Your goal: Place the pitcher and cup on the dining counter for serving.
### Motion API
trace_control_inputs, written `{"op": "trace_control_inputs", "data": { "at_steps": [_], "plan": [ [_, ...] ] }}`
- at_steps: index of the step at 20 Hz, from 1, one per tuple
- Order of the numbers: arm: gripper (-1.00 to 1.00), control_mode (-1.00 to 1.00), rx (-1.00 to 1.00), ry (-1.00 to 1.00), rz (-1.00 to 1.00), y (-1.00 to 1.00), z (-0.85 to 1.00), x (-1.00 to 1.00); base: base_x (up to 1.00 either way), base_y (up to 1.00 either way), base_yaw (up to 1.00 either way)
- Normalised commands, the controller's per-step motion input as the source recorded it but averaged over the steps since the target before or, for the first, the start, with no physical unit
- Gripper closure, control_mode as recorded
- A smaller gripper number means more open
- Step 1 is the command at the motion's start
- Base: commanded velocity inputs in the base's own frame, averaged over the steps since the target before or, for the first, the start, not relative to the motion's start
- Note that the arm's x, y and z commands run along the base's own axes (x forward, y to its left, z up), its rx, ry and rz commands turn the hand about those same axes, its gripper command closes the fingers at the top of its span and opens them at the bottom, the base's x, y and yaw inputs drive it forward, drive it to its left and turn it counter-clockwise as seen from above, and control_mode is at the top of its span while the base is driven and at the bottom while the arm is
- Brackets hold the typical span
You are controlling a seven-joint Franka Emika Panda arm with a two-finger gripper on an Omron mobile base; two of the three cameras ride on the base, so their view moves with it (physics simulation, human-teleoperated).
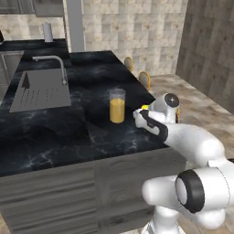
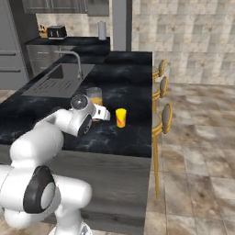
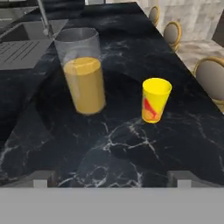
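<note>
In the left base view the arm covers most of the cup [image 1: 145,108]. Left to right in the hand view: the pitcher [image 3: 83,72], orange liquid filling its lower part, upright on the black bench [image 3: 131,144]; the cup at its 3 o'clock, apart, interior unclear. The claw [image 3: 111,177] is spread, empty.

sink: [image 1: 43,89] matte grey, ribbed drainboard
faucet: [image 1: 57,64] curved, over basin
stools: [image 2: 163,117] gold-framed, along counter edge
toaster: [image 2: 56,32] dark, back counter
</note>
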Motion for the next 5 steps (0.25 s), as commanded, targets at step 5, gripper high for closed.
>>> {"op": "trace_control_inputs", "data": {
  "at_steps": [5],
  "plan": [
    [-1.00,-1.00,0.00,-0.02,-0.01,0.30,0.03,-1.00,0.00,0.00,0.00]
  ]
}}
